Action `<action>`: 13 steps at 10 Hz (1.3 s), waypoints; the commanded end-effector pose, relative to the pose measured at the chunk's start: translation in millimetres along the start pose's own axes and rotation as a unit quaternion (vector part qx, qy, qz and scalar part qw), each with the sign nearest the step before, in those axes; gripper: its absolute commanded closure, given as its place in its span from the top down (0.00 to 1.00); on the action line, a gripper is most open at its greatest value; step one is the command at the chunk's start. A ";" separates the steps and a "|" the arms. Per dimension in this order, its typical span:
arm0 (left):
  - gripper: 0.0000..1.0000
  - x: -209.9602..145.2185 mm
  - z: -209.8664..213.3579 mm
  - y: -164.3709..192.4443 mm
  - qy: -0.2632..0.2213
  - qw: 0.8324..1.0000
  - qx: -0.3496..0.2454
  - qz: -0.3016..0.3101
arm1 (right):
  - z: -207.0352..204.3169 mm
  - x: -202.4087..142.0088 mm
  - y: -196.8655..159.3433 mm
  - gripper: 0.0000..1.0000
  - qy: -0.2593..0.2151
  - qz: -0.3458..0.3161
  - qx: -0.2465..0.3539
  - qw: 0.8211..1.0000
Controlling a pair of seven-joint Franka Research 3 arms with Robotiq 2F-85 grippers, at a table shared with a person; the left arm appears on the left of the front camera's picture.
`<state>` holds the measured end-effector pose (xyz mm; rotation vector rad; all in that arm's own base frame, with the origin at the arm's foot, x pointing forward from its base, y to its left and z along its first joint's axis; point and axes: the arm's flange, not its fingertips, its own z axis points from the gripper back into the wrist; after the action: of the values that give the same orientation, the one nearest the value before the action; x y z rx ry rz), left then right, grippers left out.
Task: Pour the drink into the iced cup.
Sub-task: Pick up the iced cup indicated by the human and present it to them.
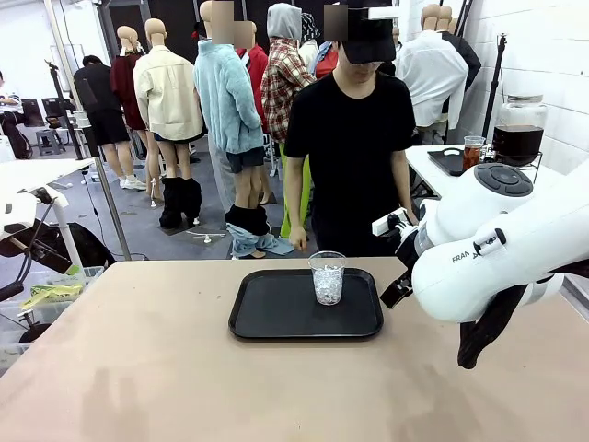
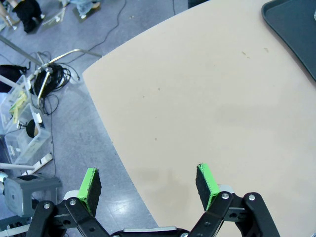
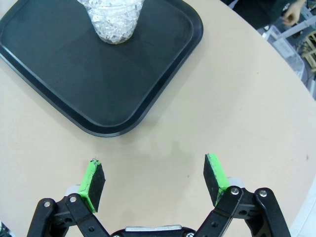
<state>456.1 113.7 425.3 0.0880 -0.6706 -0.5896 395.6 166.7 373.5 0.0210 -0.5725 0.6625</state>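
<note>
The iced cup, clear plastic with ice in its lower half, stands on a black tray at mid-table. In the right wrist view the iced cup sits at the top on the tray. My right gripper hovers open over bare tabletop just off the tray's corner, holding nothing. My left gripper is open and empty above the table's left edge, far from the tray. The drink, amber-red in a small cup, stands on a side table behind the person, next to a glass jar of dark liquid.
A person in black stands at the far side of the table, arms down. My right arm bulks over the table's right side. Left of the table's edge, the floor holds plastic bins, cables and a metal stand.
</note>
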 end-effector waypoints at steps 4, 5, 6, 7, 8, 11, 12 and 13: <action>1.00 -0.1 0.4 -0.7 0.000 1.000 0.004 -0.001 | -0.1 -0.1 0.9 1.00 0.000 0.000 0.001 1.000; 1.00 -0.1 0.4 -0.7 0.000 1.000 0.004 -0.001 | -0.1 -0.1 0.9 1.00 0.000 0.000 0.001 1.000; 1.00 -0.1 0.4 -0.7 0.000 1.000 0.004 -0.001 | -0.1 -0.1 0.9 1.00 0.000 0.000 0.001 1.000; 1.00 -0.1 0.4 -0.7 0.000 1.000 0.004 -0.001 | -0.1 -0.1 0.9 1.00 0.000 0.000 0.001 1.000; 1.00 -0.1 0.4 -0.7 0.000 1.000 0.004 -0.001 | -0.1 -0.1 0.9 1.00 0.000 0.000 0.001 1.000; 1.00 -0.1 0.4 -0.7 0.000 1.000 0.004 -0.001 | -0.1 -0.1 0.9 1.00 0.000 0.000 0.001 1.000; 1.00 -0.1 0.4 -0.7 0.000 1.000 0.004 -0.001 | -0.1 -0.1 0.9 1.00 0.000 0.000 0.001 1.000; 1.00 -0.1 0.4 -0.7 0.000 1.000 0.004 -0.001 | -0.1 -0.1 0.9 1.00 0.000 0.000 0.001 1.000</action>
<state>456.1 113.7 425.3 0.0880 -0.6706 -0.5896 395.6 166.7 373.5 0.0210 -0.5725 0.6625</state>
